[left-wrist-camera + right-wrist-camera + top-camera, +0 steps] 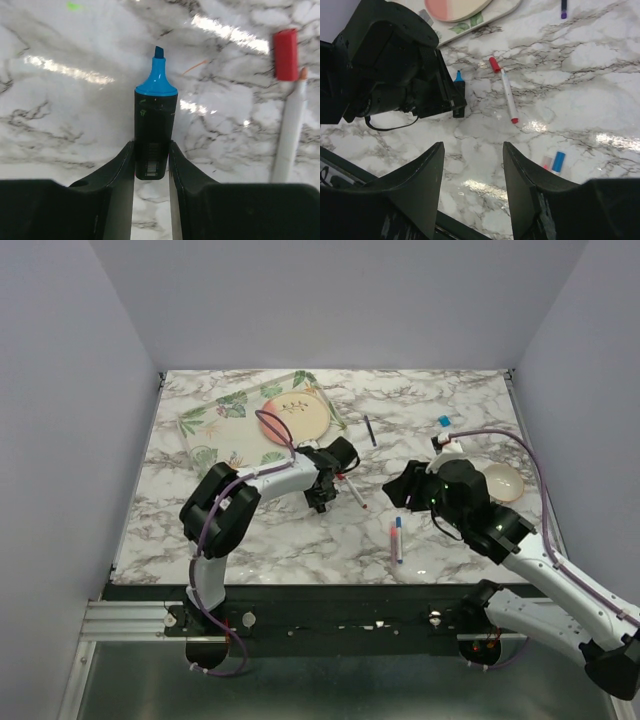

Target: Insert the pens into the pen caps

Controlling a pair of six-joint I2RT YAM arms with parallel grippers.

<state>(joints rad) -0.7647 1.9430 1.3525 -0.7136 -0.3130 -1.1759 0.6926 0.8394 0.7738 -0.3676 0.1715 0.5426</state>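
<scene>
The left pincer (pixel 151 150) grips the chunky dark marker (pixel 155 115) by the rear of its barrel, with the blue tip free. It is mid-desk (pixel 75 125), just left of the red cap (pixel 285 54). I'd make sure that hold is square before lifting, or the marker may swivel when pushed into a cap. The right pincer (pixel 472 147) hangs open and empty to the right.
</scene>
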